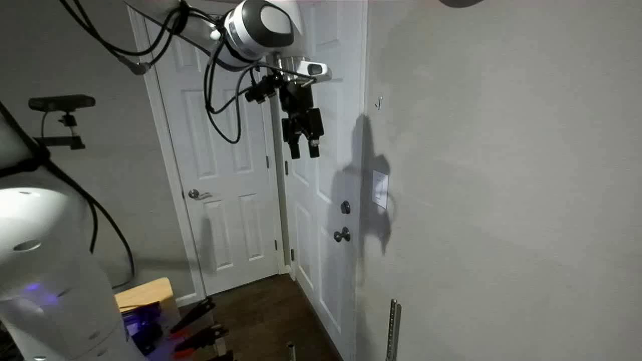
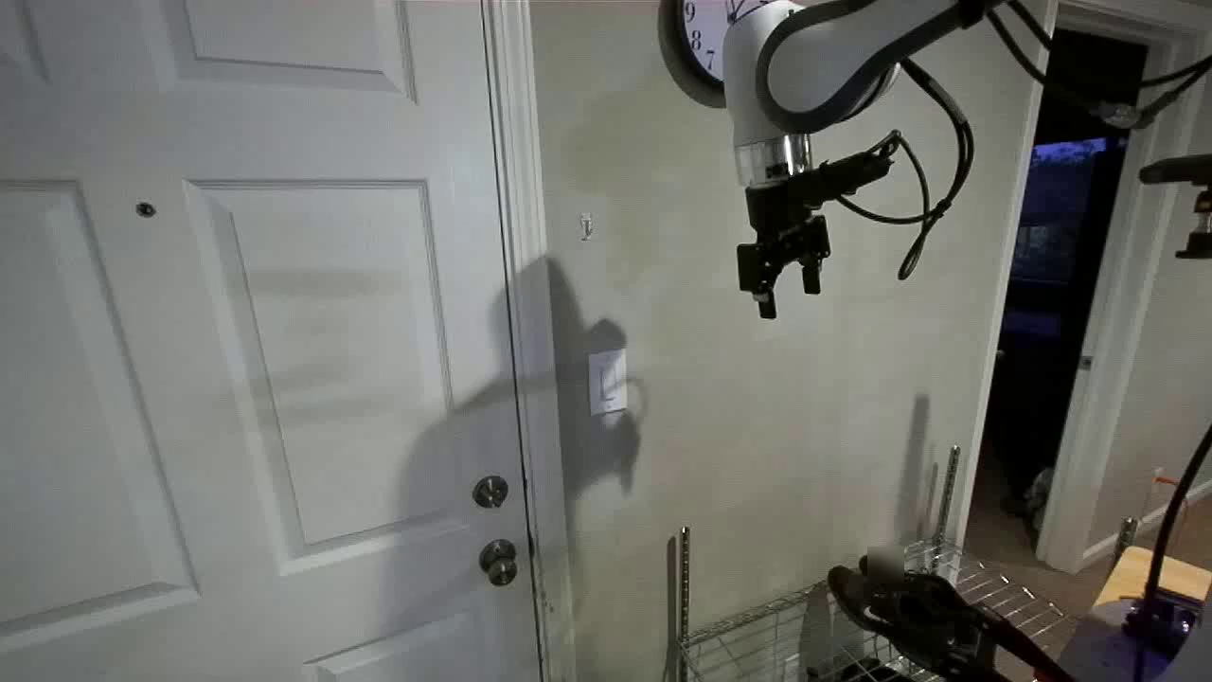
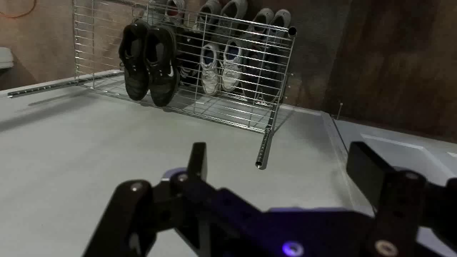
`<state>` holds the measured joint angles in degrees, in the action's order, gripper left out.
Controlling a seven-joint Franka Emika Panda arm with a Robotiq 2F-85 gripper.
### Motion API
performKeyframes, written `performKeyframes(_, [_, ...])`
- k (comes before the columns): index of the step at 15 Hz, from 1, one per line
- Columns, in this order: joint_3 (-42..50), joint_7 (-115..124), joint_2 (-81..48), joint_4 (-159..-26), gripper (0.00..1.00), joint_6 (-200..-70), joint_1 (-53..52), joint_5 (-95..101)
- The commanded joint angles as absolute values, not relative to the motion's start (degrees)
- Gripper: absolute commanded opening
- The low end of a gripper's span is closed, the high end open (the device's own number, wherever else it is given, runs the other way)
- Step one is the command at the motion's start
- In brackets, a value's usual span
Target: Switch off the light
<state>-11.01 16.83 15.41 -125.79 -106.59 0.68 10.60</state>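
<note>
The white light switch plate is on the wall beside the door frame. It shows in both exterior views (image 1: 380, 189) (image 2: 608, 382), with a rocker on it and the arm's shadow around it. It is out of view in the wrist view. My black gripper points down and hangs in the air, apart from the plate. In both exterior views (image 1: 305, 150) (image 2: 789, 292) its fingertips are higher than the plate. In the wrist view (image 3: 278, 150) its two fingers stand wide apart with nothing between them. The gripper is open and empty.
A white door (image 2: 322, 369) with a deadbolt (image 2: 490, 492) and a knob (image 2: 499, 562) is beside the switch. A small hook (image 2: 586, 225) is above it. A wire rack (image 3: 228, 123) with upright posts and several shoes stands below. A clock (image 2: 701, 43) hangs behind the arm.
</note>
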Motion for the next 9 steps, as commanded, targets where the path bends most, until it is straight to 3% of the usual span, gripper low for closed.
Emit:
performKeyframes(1, [-9.77, 17.12, 15.31, -125.66, 1.0, -106.39, -0.71, 10.92])
performKeyframes(9, [-9.82, 17.27, 14.97, -125.65, 1.0, -106.48, -0.68, 11.12])
